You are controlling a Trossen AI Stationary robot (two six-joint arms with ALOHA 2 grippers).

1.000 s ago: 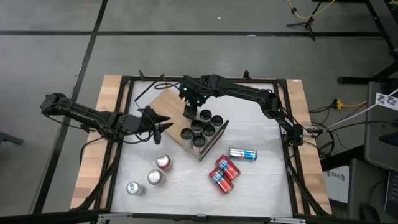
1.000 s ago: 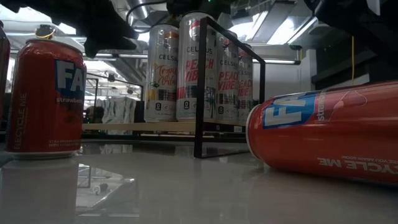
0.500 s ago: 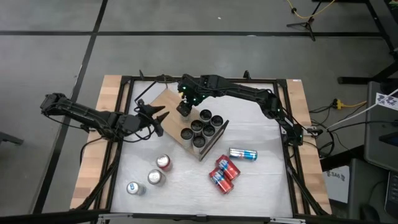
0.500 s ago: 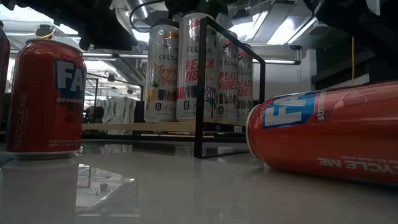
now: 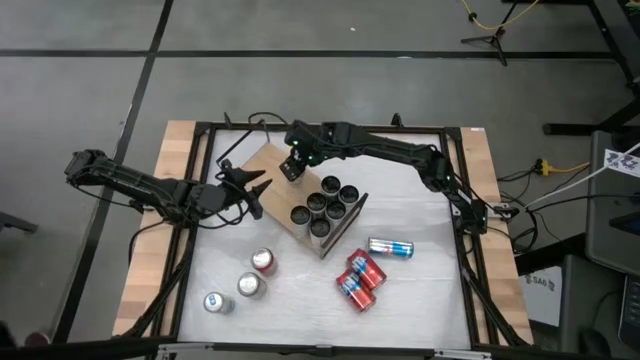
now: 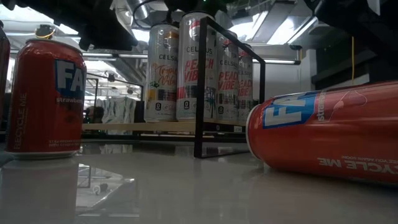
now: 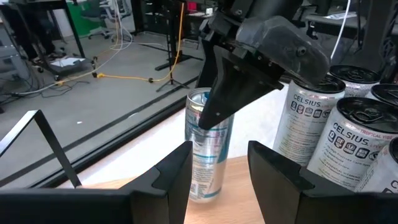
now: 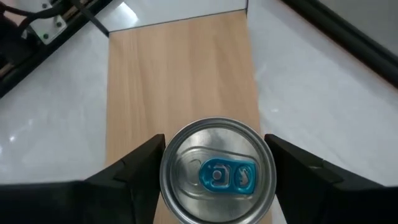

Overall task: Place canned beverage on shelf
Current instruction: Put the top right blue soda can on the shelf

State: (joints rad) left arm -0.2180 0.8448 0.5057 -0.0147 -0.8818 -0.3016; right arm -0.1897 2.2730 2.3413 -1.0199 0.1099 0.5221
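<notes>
Two grippers are near the shelf [image 5: 262, 165]: the left gripper [image 5: 257, 191], fingers partly spread and empty, waits left of it. The right gripper [image 8: 214, 177] straddles an upright silver can [image 7: 205, 149] standing on the board; rigid, smooth, likely slippery, so it is best squeezed mid-wall.

Right gripper [image 5: 291, 168] is hovering over the shelf [image 5: 262, 165] beside six upright cans [image 5: 323, 203]. Left gripper [image 5: 254, 191] is waiting at the shelf's edge.
</notes>
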